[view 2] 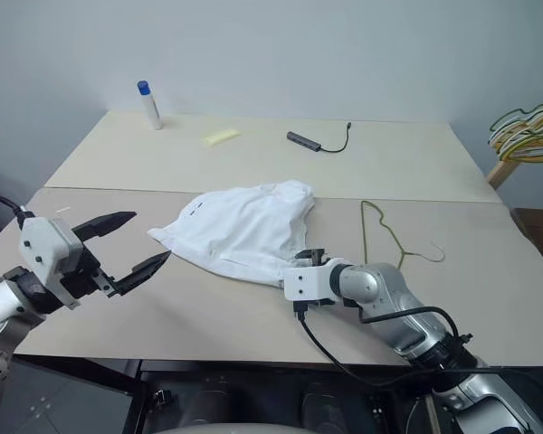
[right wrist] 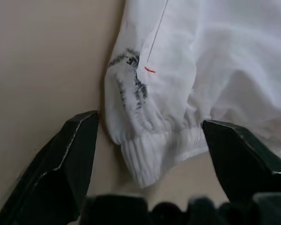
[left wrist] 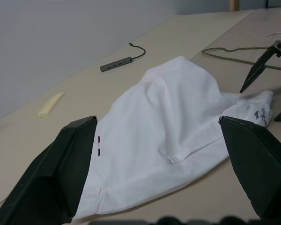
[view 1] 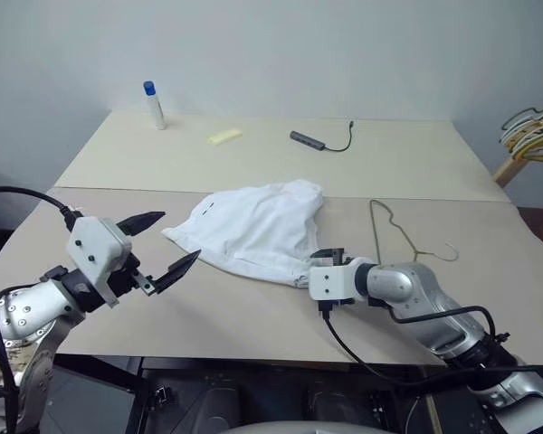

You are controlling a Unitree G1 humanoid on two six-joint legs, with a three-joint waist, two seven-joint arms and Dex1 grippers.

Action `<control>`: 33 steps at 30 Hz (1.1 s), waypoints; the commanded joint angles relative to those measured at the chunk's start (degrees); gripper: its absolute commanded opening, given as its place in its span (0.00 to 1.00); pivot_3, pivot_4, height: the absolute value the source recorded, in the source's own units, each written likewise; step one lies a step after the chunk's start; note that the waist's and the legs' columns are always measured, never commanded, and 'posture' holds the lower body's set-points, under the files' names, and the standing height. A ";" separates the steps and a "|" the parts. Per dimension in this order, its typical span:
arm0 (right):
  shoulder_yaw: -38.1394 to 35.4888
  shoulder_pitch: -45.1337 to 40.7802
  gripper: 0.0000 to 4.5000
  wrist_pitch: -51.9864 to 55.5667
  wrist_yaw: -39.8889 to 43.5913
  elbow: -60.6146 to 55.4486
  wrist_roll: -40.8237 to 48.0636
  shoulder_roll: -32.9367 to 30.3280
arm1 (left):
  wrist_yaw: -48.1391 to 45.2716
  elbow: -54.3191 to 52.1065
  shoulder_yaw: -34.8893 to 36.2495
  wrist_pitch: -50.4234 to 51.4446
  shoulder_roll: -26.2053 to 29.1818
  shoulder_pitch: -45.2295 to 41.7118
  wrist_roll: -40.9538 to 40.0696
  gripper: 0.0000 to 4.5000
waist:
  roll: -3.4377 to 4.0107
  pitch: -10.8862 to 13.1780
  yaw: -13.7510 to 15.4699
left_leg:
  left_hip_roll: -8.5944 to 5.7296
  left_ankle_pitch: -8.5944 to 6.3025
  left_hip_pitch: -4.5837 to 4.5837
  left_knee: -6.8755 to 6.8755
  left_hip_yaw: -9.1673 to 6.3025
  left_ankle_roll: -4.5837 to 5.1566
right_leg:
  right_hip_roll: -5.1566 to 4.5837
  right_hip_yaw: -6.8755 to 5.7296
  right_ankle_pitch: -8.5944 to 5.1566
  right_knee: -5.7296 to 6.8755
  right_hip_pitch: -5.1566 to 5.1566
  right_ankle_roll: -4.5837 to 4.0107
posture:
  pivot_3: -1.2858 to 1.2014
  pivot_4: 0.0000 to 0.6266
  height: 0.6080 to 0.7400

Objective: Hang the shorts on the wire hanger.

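The bunched hangers [view 1: 536,131] run off the frame edge — their hooks cut away.

The shorts [view 1: 253,228] lie in a rumpled white heap mid-table, ribbed elastic waistband at the near corner, a tiny red-and-dark mark by one hem. Just beside them the thin olive-gold wire hanger [view 1: 400,233] lies flat, bare, apart from the cloth.

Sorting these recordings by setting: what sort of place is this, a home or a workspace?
Probably a lab or test room, not a home: two plain beige tables pushed together against a bare wall, a dark cabled USB hub, and a bunch of coloured hangers on a wooden stand.
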 commanded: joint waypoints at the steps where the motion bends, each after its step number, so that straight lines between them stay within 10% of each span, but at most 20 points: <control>1: 0.10 -1.25 0.63 -2.98 -0.57 1.23 -2.25 0.58 | 0.74 -1.26 -0.04 -0.88 0.01 -0.17 0.44 1.00 | 0.00 0.00 -0.01 | -0.01 0.00 0.03 0.01 0.00 0.00 | -0.01 0.00 0.00 0.01 0.02 0.00 | 0.56 0.06 1.00; 9: -1.00 -1.14 0.02 -5.00 -0.43 3.12 -3.47 1.83 | 1.97 -1.93 -1.07 -0.17 -0.19 0.54 0.67 1.00 | -0.01 0.00 0.00 | 0.01 0.00 0.05 0.01 -0.01 0.00 | 0.00 0.00 0.00 0.02 0.05 0.00 | 0.56 0.05 1.00; 23: -13.07 -1.05 0.01 -13.86 9.11 1.20 10.33 -8.67 | 3.17 24.16 -17.96 -31.07 11.07 -5.83 36.12 1.00 | 0.03 -0.03 -1.17 | 0.00 0.00 0.05 -0.01 0.01 0.00 | -0.02 -0.01 0.00 -0.04 0.06 0.00 | 0.53 0.00 1.00; 33: -14.98 -0.36 0.01 -13.25 9.54 -0.29 11.75 -9.05 | 9.74 44.47 -30.52 -39.74 6.45 -19.77 51.57 1.00 | 0.02 -0.05 -2.19 | 0.00 0.00 0.02 0.00 0.08 0.00 | -0.01 0.00 0.25 0.07 0.02 0.42 | 0.52 0.00 1.00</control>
